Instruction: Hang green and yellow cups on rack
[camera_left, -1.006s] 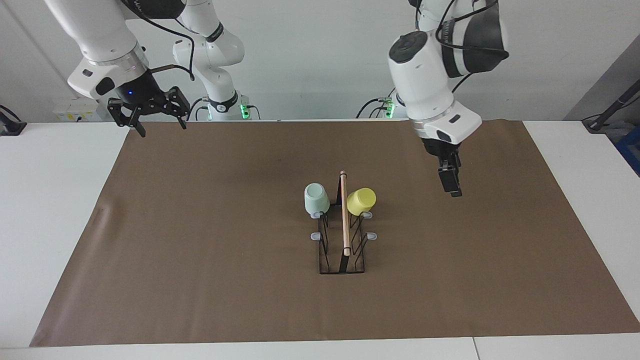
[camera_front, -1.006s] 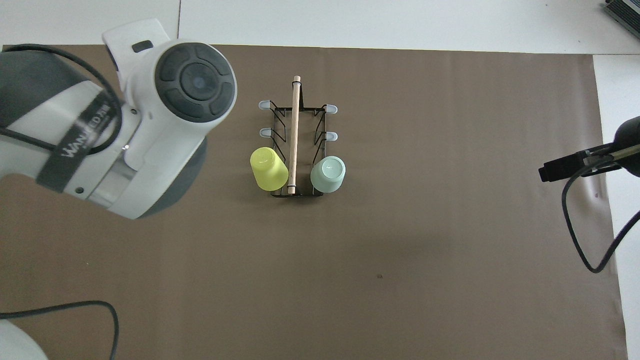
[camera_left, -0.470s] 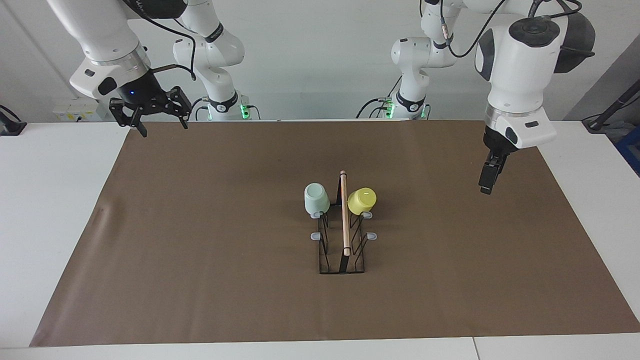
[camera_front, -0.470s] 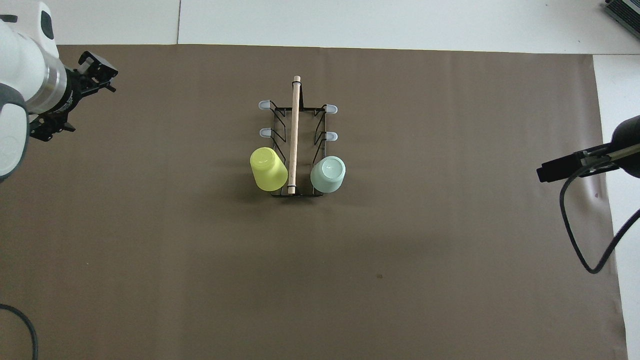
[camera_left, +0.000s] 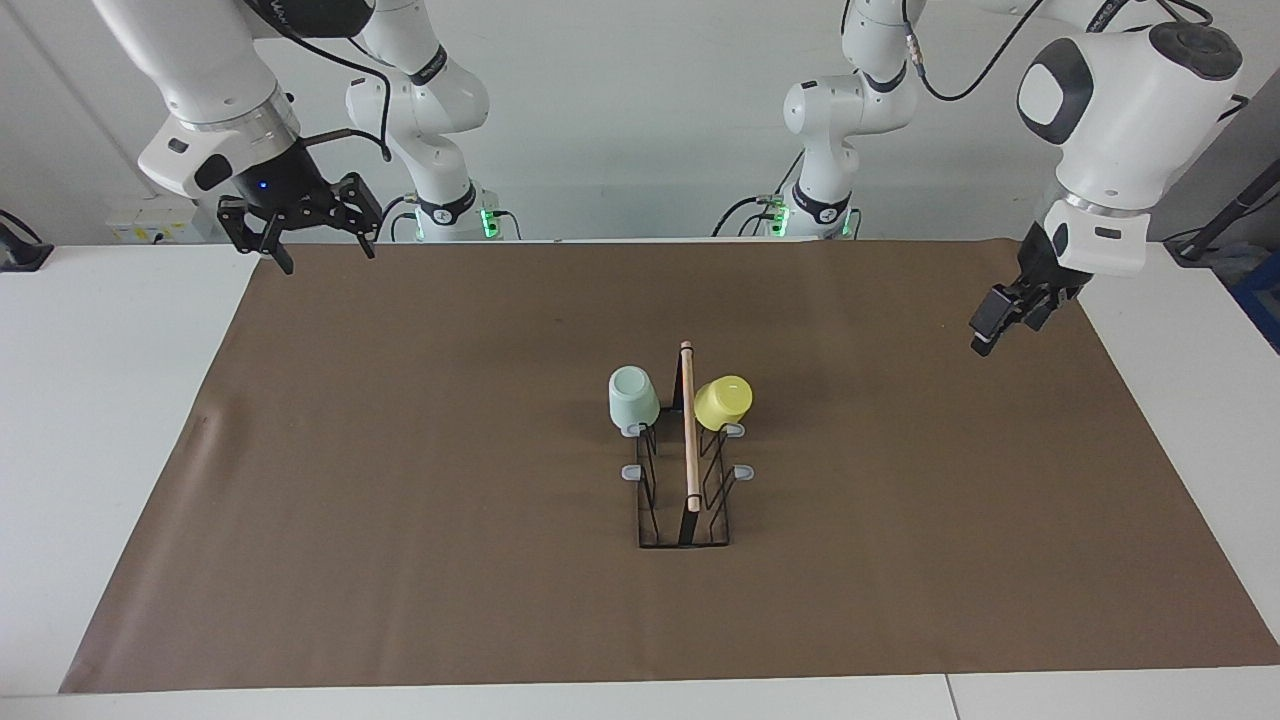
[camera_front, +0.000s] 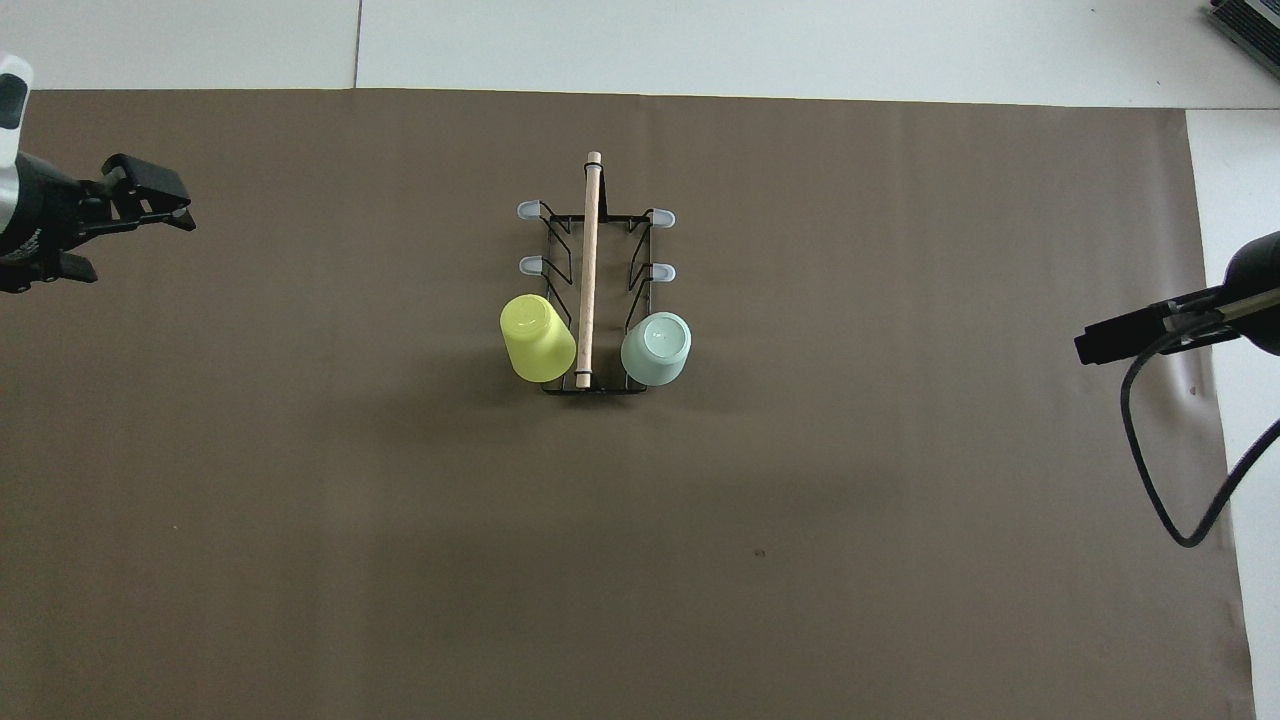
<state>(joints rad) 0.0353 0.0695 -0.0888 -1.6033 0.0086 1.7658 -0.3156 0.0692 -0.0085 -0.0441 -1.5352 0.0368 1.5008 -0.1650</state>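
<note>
Green cup (camera_left: 633, 397) and yellow cup (camera_left: 723, 402) hang on rack (camera_left: 686, 480) | my left gripper (camera_left: 985, 335) at 3 o'clock, fingers spread; right gripper (camera_left: 318, 242) at 10, spread | clear slowly, without brushing rack.

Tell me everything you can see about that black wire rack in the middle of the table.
The rack is a thin black wire frame standing on the brown mat, with a light wooden rod along its top. Grey-tipped pegs stick out on both sides. At the end nearer the robots, a green cup and a yellow cup hang upside down on pegs. No gripper touches it.
</note>
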